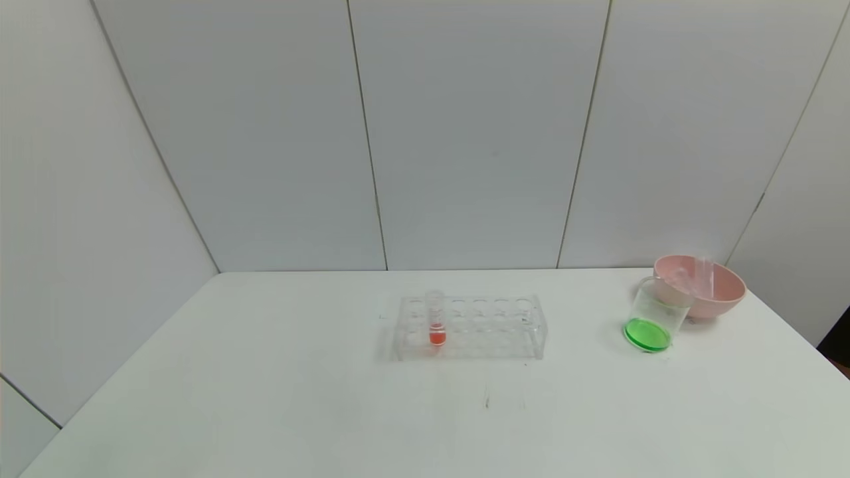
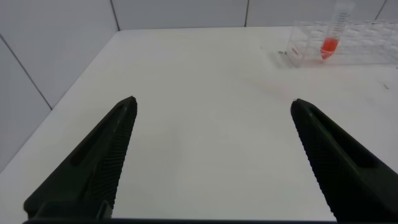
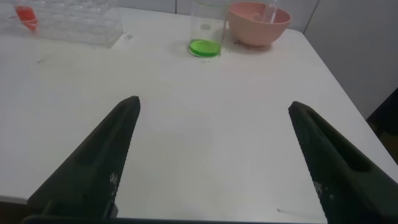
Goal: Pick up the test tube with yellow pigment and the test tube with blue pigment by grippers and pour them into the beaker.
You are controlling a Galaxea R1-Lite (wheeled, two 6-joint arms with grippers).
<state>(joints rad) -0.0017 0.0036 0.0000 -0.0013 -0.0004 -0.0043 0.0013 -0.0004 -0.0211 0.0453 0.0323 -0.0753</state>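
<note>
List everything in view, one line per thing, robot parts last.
table: one, white, fills the foreground.
test tube rack: one, clear, table centre.
test tube: one, clear with orange-red liquid, upright in the rack's left part.
beaker: one, clear with green liquid, right of the rack.
bowl: one, pink, just behind the beaker; clear tubes seem to lie in it.
left gripper: one, black, open above the table.
right gripper: one, black, open above the table.

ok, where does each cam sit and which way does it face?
Head: high, looking down at table, rack, beaker, bowl; no arms visible.
Left wrist: behind open left hand, facing rack.
Right wrist: behind open right hand, facing beaker, bowl.
All share the rack's red tube.
</note>
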